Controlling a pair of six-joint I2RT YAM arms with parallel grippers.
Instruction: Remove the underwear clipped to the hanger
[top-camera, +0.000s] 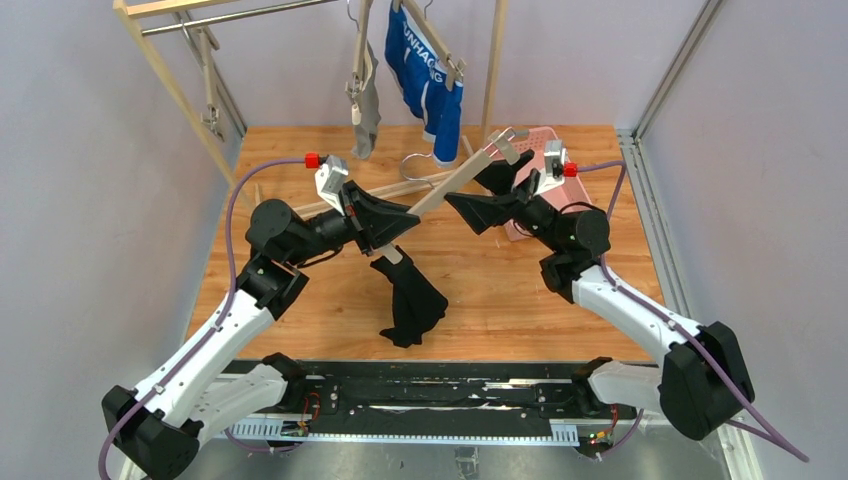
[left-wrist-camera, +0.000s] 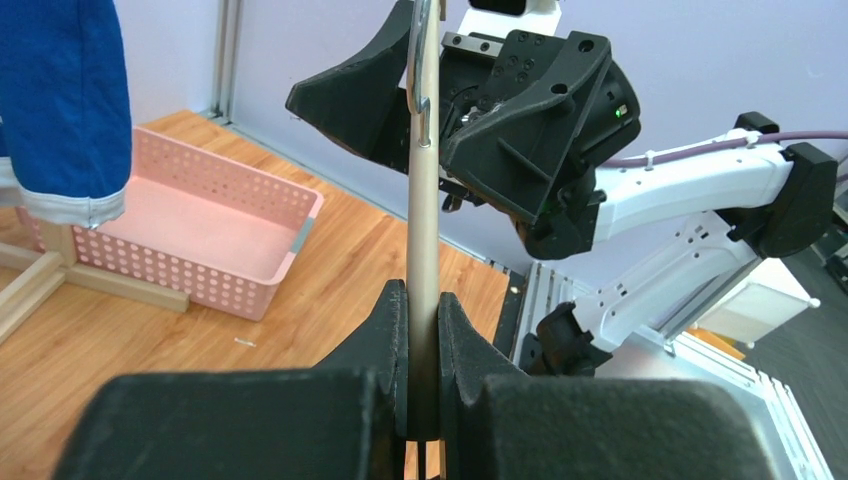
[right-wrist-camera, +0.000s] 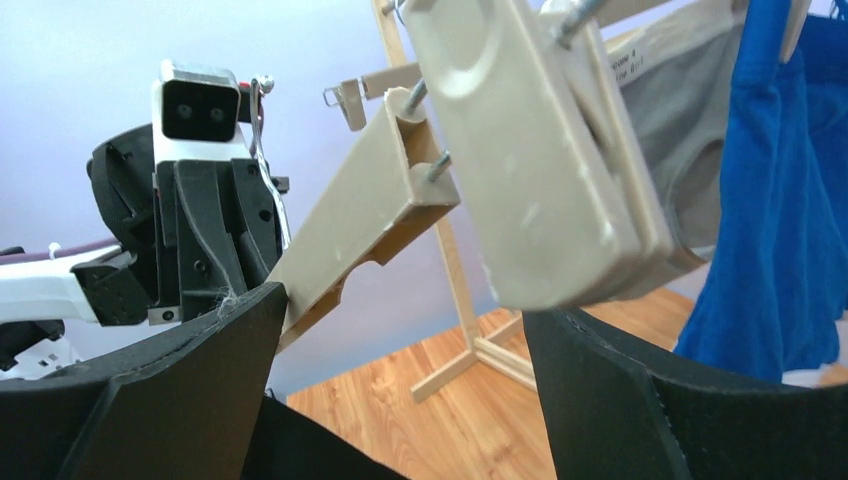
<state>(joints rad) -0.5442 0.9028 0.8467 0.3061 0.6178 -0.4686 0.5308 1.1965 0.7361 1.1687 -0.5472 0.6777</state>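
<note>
Pale lilac walls closed in a wooden tabletop (top-camera: 300, 310), and at its 11 o'clock corner we saw a timber rack (top-camera: 165, 70) with a metal rail across the top.

The left gripper (top-camera: 395, 232) sat near the middle of the table. Its fingers (left-wrist-camera: 395, 335) were pressed together on the beige bar of a hanger (top-camera: 450, 185), which ran between them with no gap in the left wrist view.

The black underwear (top-camera: 412, 300) hung from the lower end of that hanger, at the gripper's 6 o'clock. Its bottom folds hung above the wood.

At 12 o'clock of the table the grey underwear (top-camera: 365, 110) hung from a clip on a second hanger up on the rack. The blue underwear (top-camera: 425, 80), white lettering across its top, was clipped just beside it on the 3 o'clock side.

The held hanger slanted up towards 2 o'clock into the right gripper (top-camera: 463, 185). We saw its fingers (right-wrist-camera: 180, 390) spread well apart on either side of the hanger's end clip (right-wrist-camera: 530, 160). We could not tell whether either finger touched the clip or the bar.

In the right wrist view the grey and blue shorts showed behind that clip at 2 o'clock.

A pink perforated basket (top-camera: 540, 150) stood on the table just beyond the right wrist, at its 1 o'clock.
</note>
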